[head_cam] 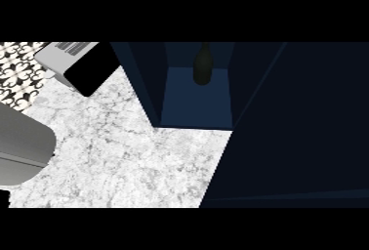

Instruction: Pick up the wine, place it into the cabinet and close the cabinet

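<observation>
The wine bottle [202,64] stands upright inside the dark blue cabinet [196,110], at the back of its open compartment. The cabinet's door [296,127] hangs open, just right of the bottle. Left of the cabinet lies the marble worktop [137,156], with a grey toaster [75,63] behind it. Only a grey forearm [22,146] shows, far left of the cabinet; neither hand's fingers are visible, so I cannot tell their state.

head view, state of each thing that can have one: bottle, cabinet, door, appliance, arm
wine bottle: upright, standing inside the cabinet at the back of its shelf
cabinet: open, dark blue, bottle on its floor
cabinet door: swung open, filling the view's right, not yet closed
appliance: grey with black front, on the counter at upper left
left forearm: at the view's left edge, hand not shown
right hand: not in view
</observation>
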Action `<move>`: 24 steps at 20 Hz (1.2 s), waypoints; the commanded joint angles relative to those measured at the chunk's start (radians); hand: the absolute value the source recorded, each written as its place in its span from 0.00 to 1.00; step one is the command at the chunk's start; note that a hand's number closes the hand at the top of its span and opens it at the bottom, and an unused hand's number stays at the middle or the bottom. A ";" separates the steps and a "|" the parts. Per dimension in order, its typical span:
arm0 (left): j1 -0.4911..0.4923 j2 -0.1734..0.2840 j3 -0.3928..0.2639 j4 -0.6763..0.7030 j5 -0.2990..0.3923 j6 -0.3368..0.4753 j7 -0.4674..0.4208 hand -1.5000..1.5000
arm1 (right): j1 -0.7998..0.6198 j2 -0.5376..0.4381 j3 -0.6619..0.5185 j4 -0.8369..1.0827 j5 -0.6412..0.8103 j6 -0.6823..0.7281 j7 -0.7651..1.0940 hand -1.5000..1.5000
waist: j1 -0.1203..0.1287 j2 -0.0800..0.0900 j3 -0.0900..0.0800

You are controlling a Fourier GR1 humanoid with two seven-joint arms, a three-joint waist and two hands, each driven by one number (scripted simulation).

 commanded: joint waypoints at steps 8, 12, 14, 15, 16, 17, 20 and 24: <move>0.002 0.028 0.027 0.014 0.021 -0.074 0.005 1.00 | -0.090 0.109 0.163 0.134 0.012 -0.177 -0.009 1.00 | 0.038 0.009 -0.003; -0.001 0.023 0.033 0.022 0.026 -0.083 0.000 1.00 | -0.097 0.109 0.139 0.145 -0.007 -0.190 -0.020 1.00 | 0.043 0.013 -0.005; 0.003 0.040 0.045 0.031 0.026 -0.098 0.003 1.00 | -0.099 0.109 0.117 0.168 -0.021 -0.193 -0.025 1.00 | 0.056 0.018 -0.005; -0.007 0.021 0.019 0.023 0.012 -0.094 0.000 1.00 | -0.106 0.109 0.110 0.162 -0.037 -0.200 -0.026 1.00 | 0.045 0.022 -0.006; -0.007 0.030 0.032 0.022 0.025 -0.104 0.003 1.00 | -0.098 0.109 0.101 0.179 -0.046 -0.191 -0.041 1.00 | 0.061 0.026 -0.006; -0.019 0.050 0.041 0.022 0.030 -0.110 0.021 1.00 | -0.110 0.109 0.097 0.175 -0.052 -0.191 -0.043 1.00 | 0.052 0.028 -0.005; -0.014 0.037 0.040 0.039 0.028 -0.117 0.007 1.00 | -0.136 0.109 0.051 0.181 -0.034 -0.183 -0.050 1.00 | 0.067 0.029 -0.008; -0.018 0.032 0.029 0.031 0.018 -0.122 0.006 1.00 | -0.145 0.109 0.015 0.192 -0.023 -0.170 -0.051 1.00 | 0.075 0.032 -0.009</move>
